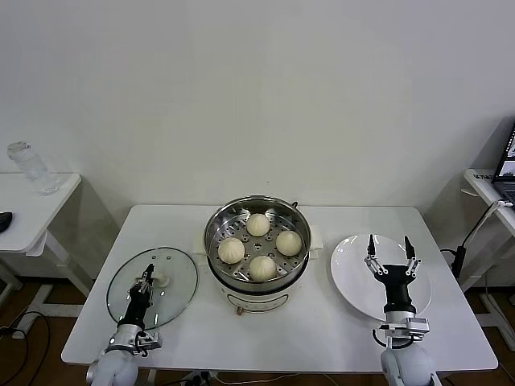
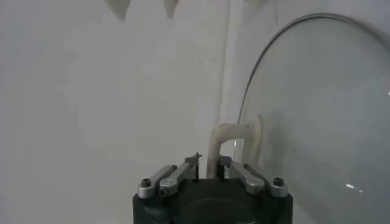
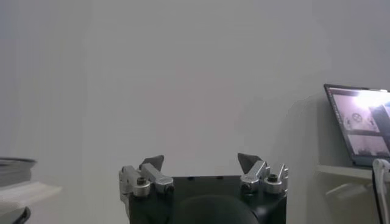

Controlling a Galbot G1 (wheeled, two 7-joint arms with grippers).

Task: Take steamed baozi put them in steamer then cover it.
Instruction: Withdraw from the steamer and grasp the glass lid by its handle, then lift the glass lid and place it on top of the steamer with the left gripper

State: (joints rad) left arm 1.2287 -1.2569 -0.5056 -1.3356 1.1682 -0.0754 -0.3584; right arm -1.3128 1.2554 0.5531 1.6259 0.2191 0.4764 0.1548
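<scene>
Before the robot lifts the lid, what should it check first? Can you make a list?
1. All four buns in the steamer: ok, four sit inside.
2. Plate has no buns left: ok.
3. Left gripper on the lid handle: ok, the left wrist view shows the fingers shut on it.
4. Lid off the table yet: cannot tell; in the head view it looks to be lying flat, left of the steamer.
5. Right gripper out of the way: ok, open above the plate, apart from the steamer.
6. Steamer top free for the lid: ok, nothing rests on the rim.
</scene>
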